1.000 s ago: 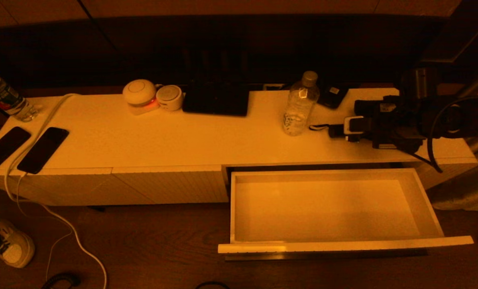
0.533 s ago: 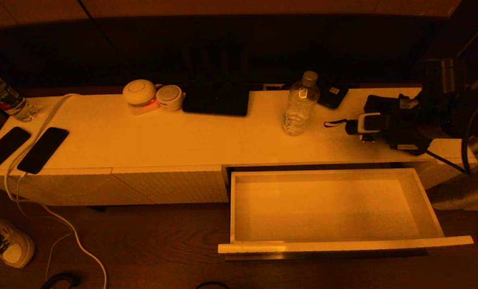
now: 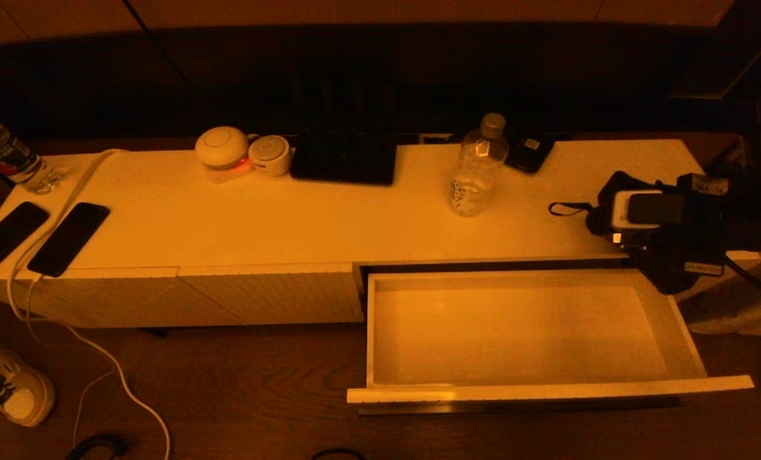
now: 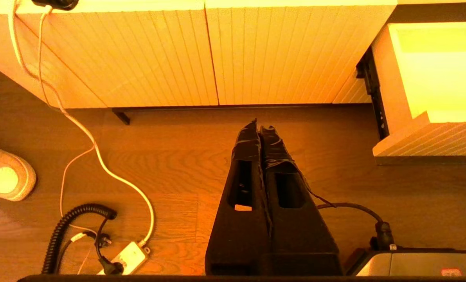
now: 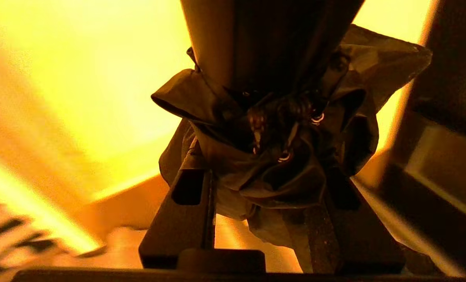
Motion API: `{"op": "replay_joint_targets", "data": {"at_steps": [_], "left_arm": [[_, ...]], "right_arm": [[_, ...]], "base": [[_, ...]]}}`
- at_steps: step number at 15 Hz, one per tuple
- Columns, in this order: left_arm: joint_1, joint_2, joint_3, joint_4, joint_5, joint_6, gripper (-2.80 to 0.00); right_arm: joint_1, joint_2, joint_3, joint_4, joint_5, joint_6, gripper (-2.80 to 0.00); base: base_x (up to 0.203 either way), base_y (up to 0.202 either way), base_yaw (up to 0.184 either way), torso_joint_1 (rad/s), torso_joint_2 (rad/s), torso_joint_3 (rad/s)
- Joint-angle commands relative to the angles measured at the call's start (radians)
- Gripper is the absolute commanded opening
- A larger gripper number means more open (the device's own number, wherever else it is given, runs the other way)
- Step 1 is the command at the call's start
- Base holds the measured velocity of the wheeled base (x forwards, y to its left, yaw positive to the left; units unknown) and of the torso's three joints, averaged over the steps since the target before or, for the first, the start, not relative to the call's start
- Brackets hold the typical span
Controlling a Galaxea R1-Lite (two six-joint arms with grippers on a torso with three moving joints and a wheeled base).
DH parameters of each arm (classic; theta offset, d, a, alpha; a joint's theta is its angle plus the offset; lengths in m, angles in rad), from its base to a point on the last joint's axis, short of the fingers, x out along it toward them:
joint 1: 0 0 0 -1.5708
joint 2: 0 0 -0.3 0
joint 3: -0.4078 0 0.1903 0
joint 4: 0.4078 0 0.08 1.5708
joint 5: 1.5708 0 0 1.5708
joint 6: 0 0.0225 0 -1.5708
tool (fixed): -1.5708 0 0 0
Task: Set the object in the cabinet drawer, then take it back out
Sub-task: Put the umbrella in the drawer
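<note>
The object is a dark folded umbrella [image 5: 287, 180] with a wrist strap [image 3: 565, 207], its bunched fabric and metal rib tips showing in the right wrist view. My right gripper [image 3: 610, 220] [image 5: 264, 172] is shut on it, a finger [image 5: 186, 211] pressed against each side. It hangs over the cabinet top's right front corner, just behind the back right corner of the cabinet drawer [image 3: 546, 390]. The drawer is pulled fully out and its pale inside is bare. My left gripper [image 4: 259, 126] is shut and hangs low over the wooden floor, left of the drawer [image 4: 428, 137].
On the cabinet top stand a clear water bottle [image 3: 478, 167], a black tablet [image 3: 345, 160], a small dark device [image 3: 530, 152] and two round white gadgets [image 3: 223, 150]. Two phones [image 3: 67, 237], a white cable and another bottle [image 3: 3, 153] are at the far left. A shoe [image 3: 16, 393] is on the floor.
My right arm has carried the umbrella to the right and toward the front, from beside the water bottle to the cabinet's right front corner. The left arm has not moved.
</note>
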Motion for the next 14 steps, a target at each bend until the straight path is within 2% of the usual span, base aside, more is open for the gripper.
{"op": "replay_joint_targets", "data": {"at_steps": [1, 7, 9, 14], "left_arm": [[0.0, 0.0, 0.0, 0.0, 0.0, 0.0, -2.8], [0.0, 0.0, 0.0, 0.0, 0.0, 0.0, -2.8], [0.0, 0.0, 0.0, 0.0, 0.0, 0.0, -2.8], [0.0, 0.0, 0.0, 0.0, 0.0, 0.0, -2.8]], "right_arm": [[0.028, -0.071, 0.024, 0.046, 0.005, 0.04, -2.8], [0.131, -0.083, 0.047, 0.137, 0.01, 0.271, -2.8], [0.137, -0.081, 0.05, 0.176, 0.011, 0.296, -2.8], [0.142, -0.105, 0.04, 0.212, 0.011, 0.298, -2.8]], "base": [[0.0, 0.0, 0.0, 0.0, 0.0, 0.0], [0.0, 0.0, 0.0, 0.0, 0.0, 0.0], [0.0, 0.0, 0.0, 0.0, 0.0, 0.0], [0.0, 0.0, 0.0, 0.0, 0.0, 0.0]]}}
